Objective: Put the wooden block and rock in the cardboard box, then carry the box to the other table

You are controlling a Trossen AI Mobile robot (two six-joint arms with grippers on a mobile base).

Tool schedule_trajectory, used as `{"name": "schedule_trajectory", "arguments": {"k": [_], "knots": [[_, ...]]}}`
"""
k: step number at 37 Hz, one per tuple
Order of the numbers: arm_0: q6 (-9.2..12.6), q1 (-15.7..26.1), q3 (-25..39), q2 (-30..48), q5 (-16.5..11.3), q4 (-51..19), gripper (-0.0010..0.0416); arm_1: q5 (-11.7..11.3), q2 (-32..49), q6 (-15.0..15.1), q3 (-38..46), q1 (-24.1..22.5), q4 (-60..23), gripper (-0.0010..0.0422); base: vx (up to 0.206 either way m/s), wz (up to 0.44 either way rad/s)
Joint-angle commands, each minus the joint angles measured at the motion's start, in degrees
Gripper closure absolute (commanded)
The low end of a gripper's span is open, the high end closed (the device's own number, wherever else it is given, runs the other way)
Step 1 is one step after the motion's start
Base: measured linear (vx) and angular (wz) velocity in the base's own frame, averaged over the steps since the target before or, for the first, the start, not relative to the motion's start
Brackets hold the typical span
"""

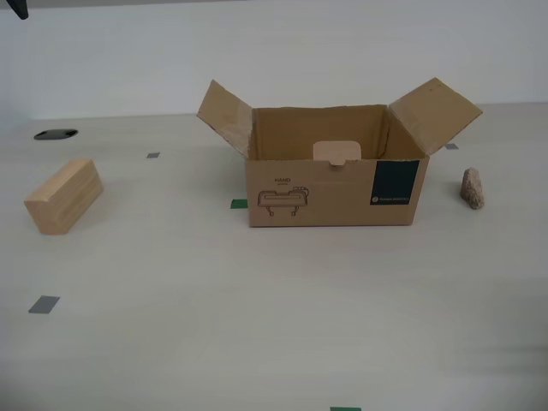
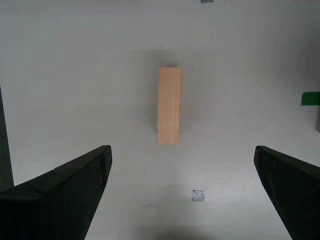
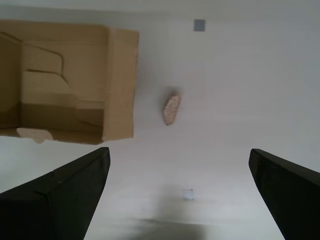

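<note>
The cardboard box [image 1: 334, 184] stands open in the middle of the smooth pale table, flaps spread, with a pale tab inside. The wooden block [image 1: 64, 195] lies toward the exterior view's left; the rock [image 1: 472, 187] stands toward its right. Only a dark bit of one gripper shows in the exterior view, at the top-left corner. My second gripper [image 2: 182, 192] hangs open high above the wooden block [image 2: 169, 105], its dark fingers [image 2: 60, 200] wide apart and empty. My first gripper [image 3: 180, 192] is open above the table, with the rock [image 3: 171, 109] and the box's flap [image 3: 120, 85] below it.
Small grey tape squares [image 1: 44, 304] and green tape marks [image 1: 239, 204] dot the pale table [image 1: 257, 325]. A dark oval hole [image 1: 55, 134] sits at the back on the exterior view's left. A white wall lies behind.
</note>
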Motion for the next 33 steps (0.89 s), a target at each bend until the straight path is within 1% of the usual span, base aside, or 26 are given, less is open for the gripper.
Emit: {"name": "schedule_trajectory", "arguments": {"k": [1,6,11,22,33], "knots": [[-0.55,0.02,-2.45,-0.02,-1.53,1.86,0.0016,0.17,0.00,0.22,-0.07,0.02,0.15,0.0021,0.000,0.000],[-0.52,0.02,-5.60,-0.02,-1.53,3.82,0.0016,0.15,0.00,0.22,-1.18,0.04,0.44,0.0021,0.000,0.000],[-0.52,0.02,-8.39,-0.02,-1.53,5.51,0.0016,0.17,0.00,0.22,-4.48,0.04,1.99,0.0021,0.000,0.000],[-0.52,0.02,-14.10,-0.02,-1.51,11.21,0.0016,0.15,0.00,0.22,-13.18,0.07,9.29,0.0021,0.000,0.000],[-0.50,0.02,-18.47,-0.02,-1.53,15.54,0.0016,0.17,0.00,0.22,-18.71,0.13,15.47,0.0021,0.000,0.000]]}}
